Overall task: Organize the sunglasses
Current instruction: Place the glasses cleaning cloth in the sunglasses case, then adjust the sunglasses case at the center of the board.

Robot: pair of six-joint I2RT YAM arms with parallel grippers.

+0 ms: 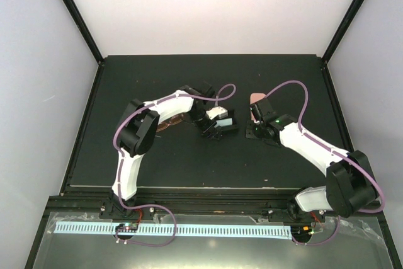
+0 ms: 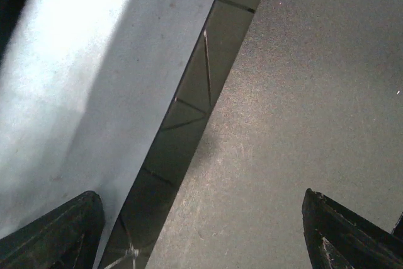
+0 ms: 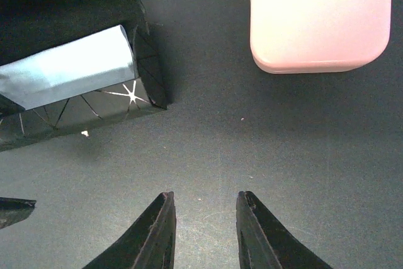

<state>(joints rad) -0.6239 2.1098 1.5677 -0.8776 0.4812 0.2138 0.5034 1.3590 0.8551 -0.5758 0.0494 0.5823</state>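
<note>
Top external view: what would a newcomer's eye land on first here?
The white left arm and right arm bend toward mid-table. There lie a pink case and an open black case holding a pale blue cloth. Amber sunglasses peek out beside the left arm.

No words, numbers or brand names can be read in any view. The closest things to signs are two sets of marks. One is a row of small dark ticks along the pale blue strip (image 1: 220, 230) at the near side of the scene. They look like ruler marks, and no numbers can be made out by them. The other is on the black case (image 3: 75, 113), where thin silver lines meet in a little star shape. That is a pattern, not letters.
</note>
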